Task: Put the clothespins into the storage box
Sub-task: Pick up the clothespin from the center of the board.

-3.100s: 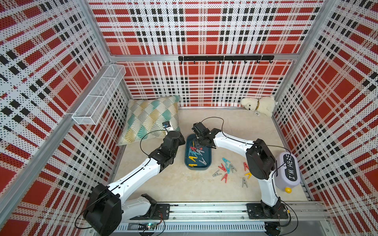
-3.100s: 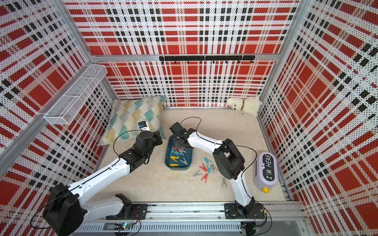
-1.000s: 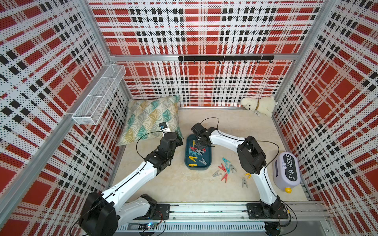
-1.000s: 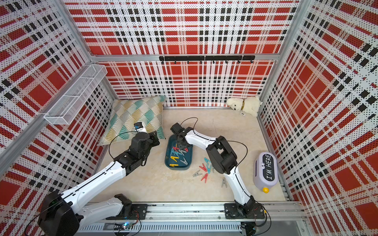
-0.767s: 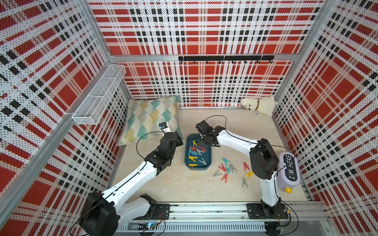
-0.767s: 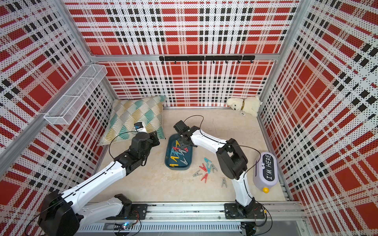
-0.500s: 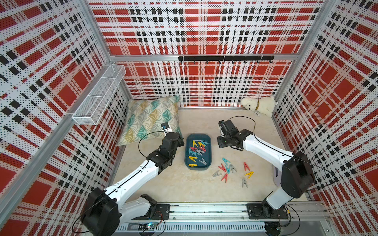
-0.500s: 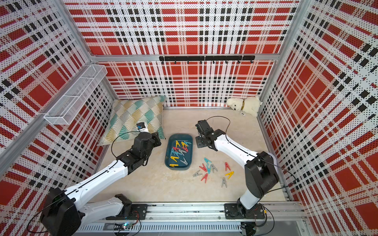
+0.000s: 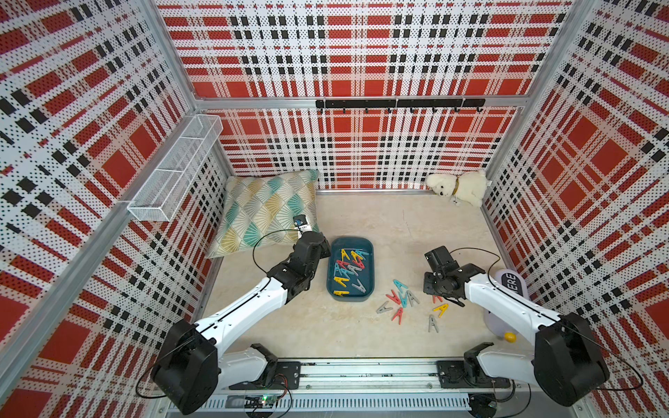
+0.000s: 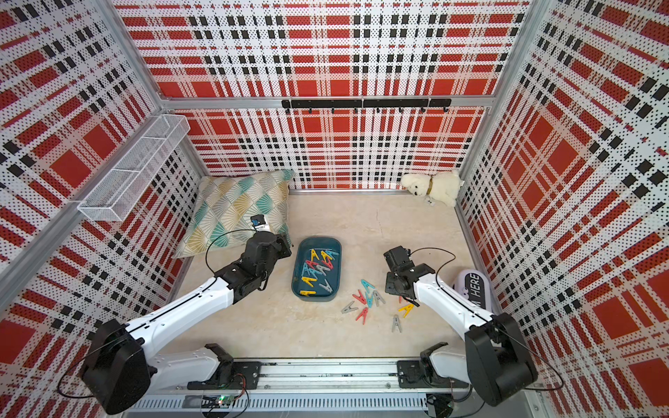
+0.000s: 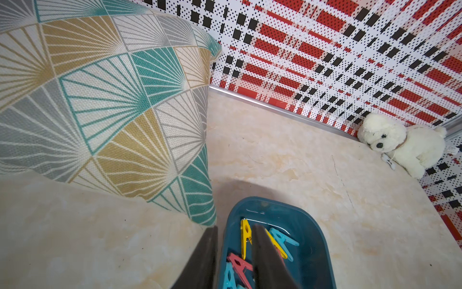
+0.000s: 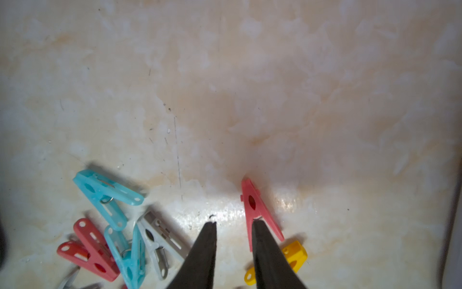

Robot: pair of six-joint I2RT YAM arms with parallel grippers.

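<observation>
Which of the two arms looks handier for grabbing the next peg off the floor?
The right. Its claw hangs open just over the loose clothespins, beside a red one. The left claw hangs higher up, by the edge of the storage box.

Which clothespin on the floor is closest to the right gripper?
The red clothespin lying alone: it sits right beside the right gripper, partly under one fingertip. A yellow one is next; the others lie bunched farther away.

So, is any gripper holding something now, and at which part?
The left gripper hangs partly open above the storage box's edge, holding nothing. The right gripper holds nothing; its open fingers stand above the floor beside a red clothespin.
</observation>
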